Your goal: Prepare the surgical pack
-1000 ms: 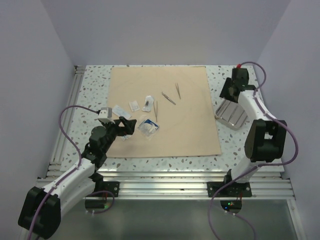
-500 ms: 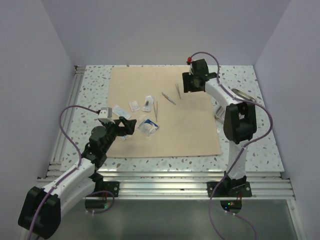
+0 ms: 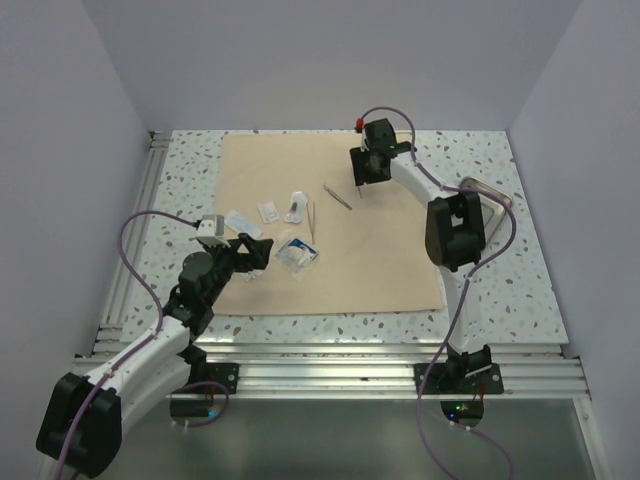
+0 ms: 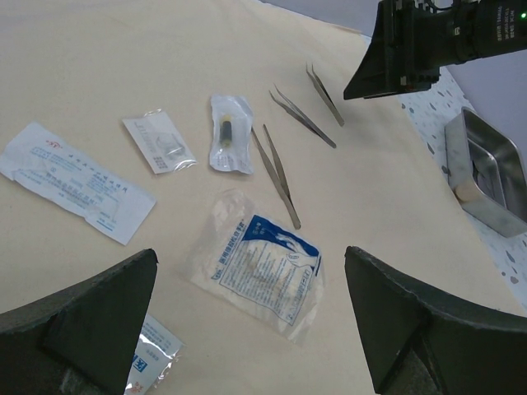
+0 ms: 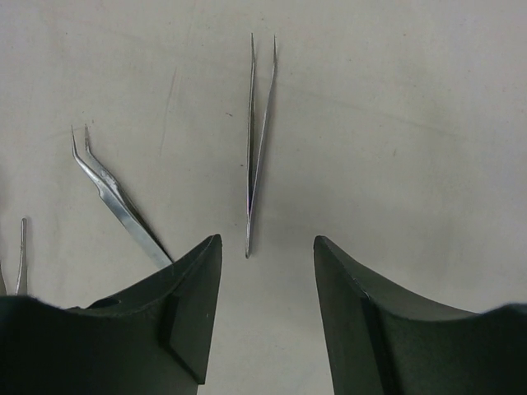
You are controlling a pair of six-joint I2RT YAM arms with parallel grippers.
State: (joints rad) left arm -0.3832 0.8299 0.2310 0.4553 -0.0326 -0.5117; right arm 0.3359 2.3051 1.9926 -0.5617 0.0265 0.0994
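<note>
right pincer (image 5: pixel 266 247) is hanging low over the far part of the wrap sheet (image 3: pixel 370 250), and i am holding its jaws about half apart with nothing gripped between them. a pair of straight tweezers (image 5: pixel 259 140) is lying flat on the sheet right below the gap, one end between my two fingertips (image 5: pixel 202 288) and touching neither. just to the left a pair of curved-tip tweezers (image 5: pixel 111 197) is lying at a slant, its near end running under my left finger in the right wrist view. a third pair of tweezers (image 5: pixel 20 255) is showing only its tips at the left edge of that view.

my left pincer (image 4: pixel 251 255) is hovering over the near left part of the sheet with its jaws spread wide, also gripping nothing. below it a blue-printed pouch (image 4: pixel 259 271) is lying on the sheet. farther off, a long white sachet (image 4: pixel 74 181), a small clear sachet (image 4: pixel 159 141) and a sachet with a dark piece inside (image 4: pixel 229 136) are lying in a loose row, none touching. another sachet (image 4: pixel 152 362) is peeking out beside my left finger.

the steel tray (image 4: pixel 494 177) is sitting on the speckled table (image 3: pixel 180 170) off the right edge of the sheet, partly hidden behind my right arm in the top view.
</note>
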